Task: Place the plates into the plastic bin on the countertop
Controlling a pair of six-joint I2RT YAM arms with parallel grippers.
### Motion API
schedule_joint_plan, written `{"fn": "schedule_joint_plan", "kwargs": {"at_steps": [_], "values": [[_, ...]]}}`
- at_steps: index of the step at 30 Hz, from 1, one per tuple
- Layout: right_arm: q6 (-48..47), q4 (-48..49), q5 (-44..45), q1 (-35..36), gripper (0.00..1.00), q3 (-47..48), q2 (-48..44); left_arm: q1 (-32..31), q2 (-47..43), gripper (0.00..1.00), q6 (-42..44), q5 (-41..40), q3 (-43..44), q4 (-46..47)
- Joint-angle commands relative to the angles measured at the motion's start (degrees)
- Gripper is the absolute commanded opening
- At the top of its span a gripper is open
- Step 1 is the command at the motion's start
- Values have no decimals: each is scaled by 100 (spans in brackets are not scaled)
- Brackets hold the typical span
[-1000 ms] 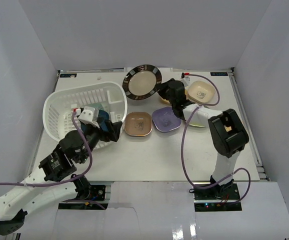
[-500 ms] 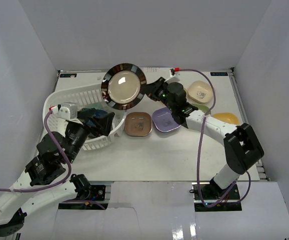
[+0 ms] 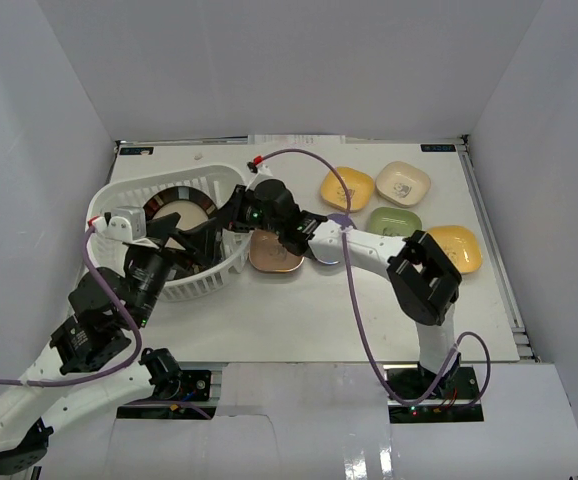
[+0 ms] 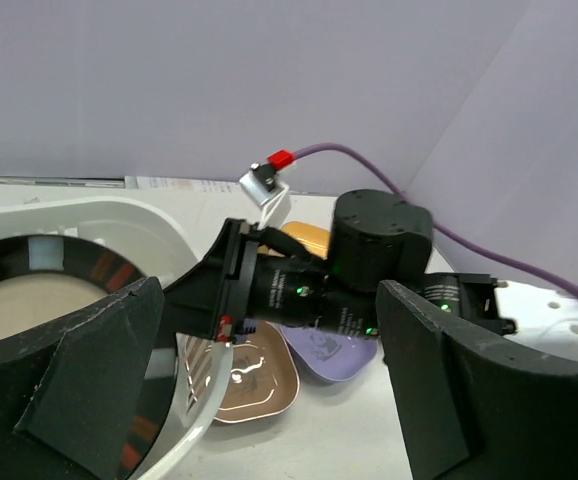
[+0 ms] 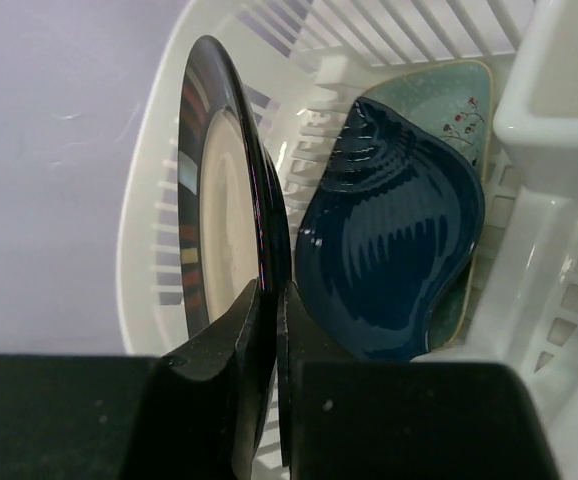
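Note:
The dark-rimmed round plate [image 3: 179, 205] stands tilted inside the white plastic bin [image 3: 129, 195]. My right gripper [image 3: 231, 212] reaches over the bin's right rim and is shut on the plate's edge [image 5: 224, 200]. In the right wrist view the gripper [image 5: 272, 295] pinches the rim. The dark-blue shell dish [image 5: 399, 260] and the mint tray [image 5: 449, 90] lie beside it in the bin [image 5: 299, 30]. My left gripper [image 3: 191, 243] hangs open and empty over the bin's near right side, and shows in the left wrist view [image 4: 269, 400].
On the countertop right of the bin lie the brown [image 3: 274, 252], purple [image 3: 329, 248], orange [image 3: 347, 187], cream [image 3: 403, 183], green [image 3: 394, 222] and yellow [image 3: 453, 248] plates. The right arm crosses above the purple one. Pale walls enclose the table.
My right gripper carried the round plate from the back middle leftward and into the bin. My left arm rose. Orange, green and yellow plates are now uncovered.

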Motion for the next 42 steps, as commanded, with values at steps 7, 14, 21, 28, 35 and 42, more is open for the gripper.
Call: {"fn": "schedule_joint_plan", "kwargs": {"at_steps": [7, 14, 21, 28, 35, 42], "values": [[-160, 9, 154, 164, 8, 1451, 844, 111, 104, 98, 120, -140, -316, 103], [-791, -675, 602, 287, 52, 1908, 1107, 216, 183, 98, 67, 18, -333, 85], [-1688, -1406, 1375, 436, 79, 2470, 1239, 216, 245, 98, -38, 27, -167, -46], [-2654, -1574, 2060, 463, 81, 2165, 706, 216, 359, 98, -381, 158, 123, -363], [-2814, -1380, 2114, -414, 39, -733, -1588, 225, 1228, 90, -1005, 1387, 361, -697], [-2664, -1993, 2420, -2576, 40, -3529, -3900, -72, 3451, 85, -1418, 2726, 695, -785]]}}
